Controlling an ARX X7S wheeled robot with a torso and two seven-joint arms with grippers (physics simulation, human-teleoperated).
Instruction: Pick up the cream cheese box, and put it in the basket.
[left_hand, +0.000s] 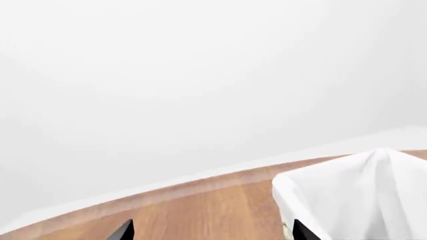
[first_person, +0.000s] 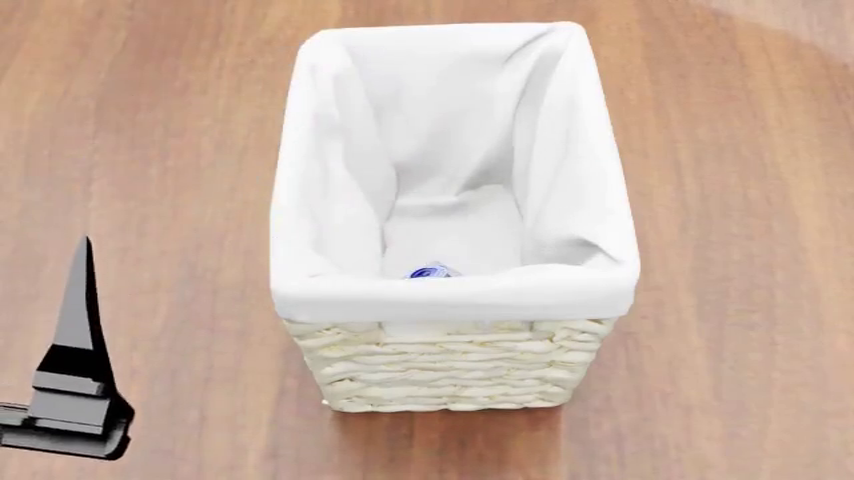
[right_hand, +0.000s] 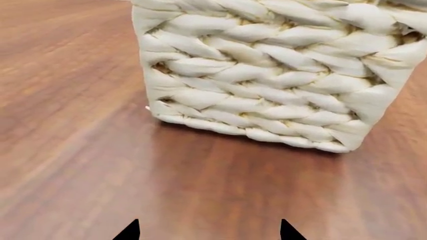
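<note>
Cream cheese box (first_person: 430, 271) sits deep in the basket (first_person: 454, 365), only a blue-marked sliver showing at the near wall. It looks light, thin and stiff; best pinched across its narrow edges. Left gripper (left_hand: 212, 231) and right gripper (right_hand: 208, 231) both spread wide, empty.

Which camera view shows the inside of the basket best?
The head view: it looks down into the basket, showing its liner. The left wrist view catches only a liner corner; the right wrist view shows only the woven outer wall.
</note>
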